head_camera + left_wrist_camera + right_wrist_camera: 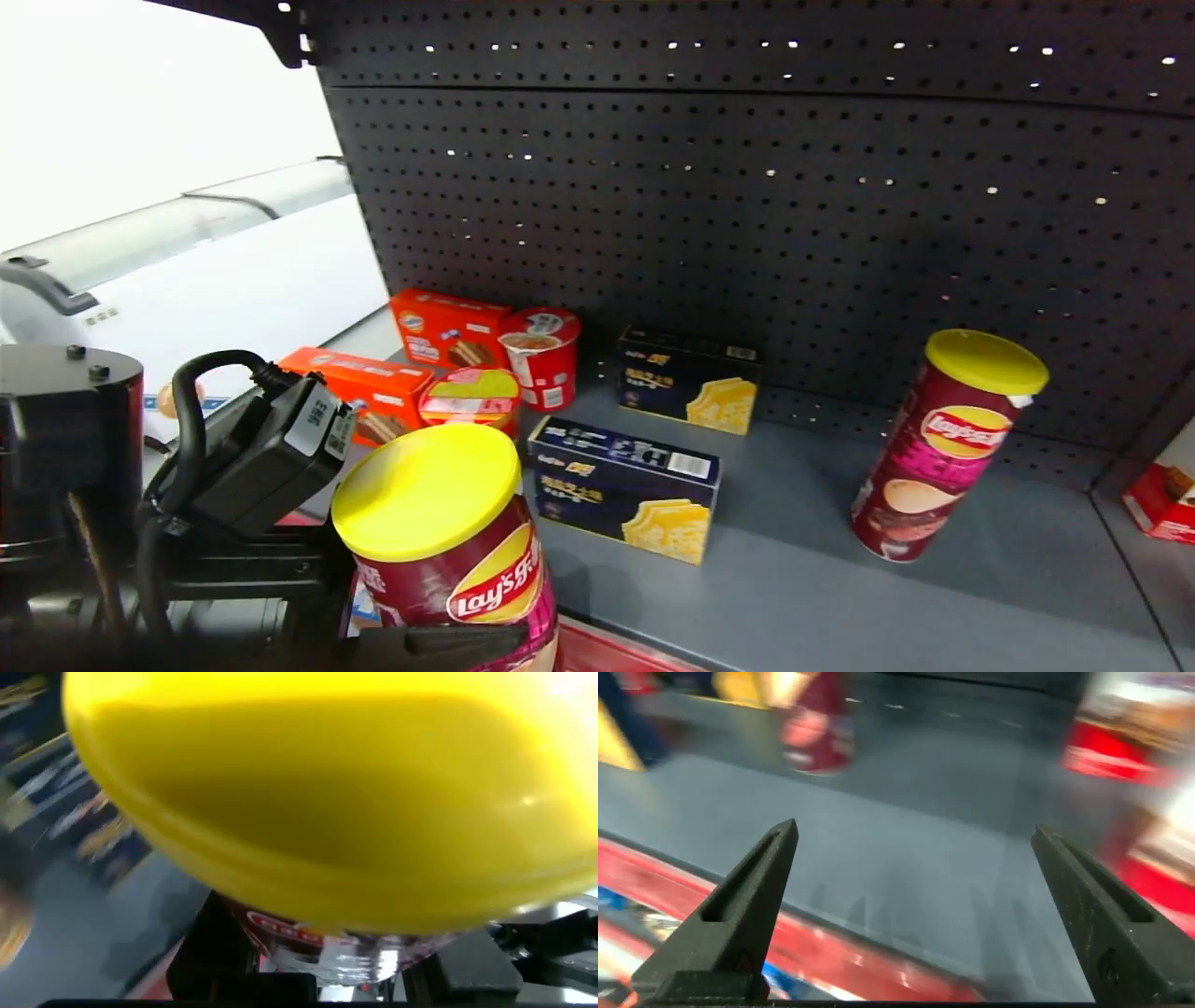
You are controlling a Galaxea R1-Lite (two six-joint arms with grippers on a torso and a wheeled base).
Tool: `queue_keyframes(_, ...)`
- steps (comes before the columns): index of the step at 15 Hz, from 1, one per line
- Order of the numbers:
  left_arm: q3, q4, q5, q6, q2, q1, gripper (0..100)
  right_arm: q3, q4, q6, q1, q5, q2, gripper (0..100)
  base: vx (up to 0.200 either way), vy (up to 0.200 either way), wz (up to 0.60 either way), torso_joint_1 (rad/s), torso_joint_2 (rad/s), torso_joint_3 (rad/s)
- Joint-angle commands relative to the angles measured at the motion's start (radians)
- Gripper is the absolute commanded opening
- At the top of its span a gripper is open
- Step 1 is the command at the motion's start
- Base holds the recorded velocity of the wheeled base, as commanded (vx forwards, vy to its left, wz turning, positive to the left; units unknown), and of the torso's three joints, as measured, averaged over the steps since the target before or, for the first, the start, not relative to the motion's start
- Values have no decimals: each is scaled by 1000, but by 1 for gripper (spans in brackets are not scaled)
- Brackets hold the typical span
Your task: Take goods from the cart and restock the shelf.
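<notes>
Dark pegboard (747,233) backs the grey shelf (794,569). Your left gripper (341,969) is closed around the chip can (448,532), low at the shelf's front-left edge. Its yellow lid hides most of the grip, and its base is cut off. Your right gripper (915,831) hangs wide open over the shelf front, holding nothing. 1 other can (934,448) stands to the right, with 2 blue boxes (624,485) between.

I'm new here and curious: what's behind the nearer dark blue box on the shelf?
Behind the nearer box stands a second dark blue box, then the pegboard wall. The strip of shelf directly behind it is bare.
</notes>
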Motion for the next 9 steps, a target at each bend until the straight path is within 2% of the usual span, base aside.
queue_keyframes(1, -1, -1, 0, 0, 4, 0, 0, 0, 0, 0, 0, 0, 0, 100, 0, 0, -600, 2, 2, 2)
queue_keyframes(5, 2, -1, 0, 0, 4, 0, 0, 0, 0, 1, 0, 0, 0, 100, 0, 0, -600, 4, -1, 5)
queue_keyframes(9, 0, -1, 0, 0, 2, 2, 0, 0, 0, 1, 0, 0, 0, 100, 0, 0, 0, 0, 0, 0)
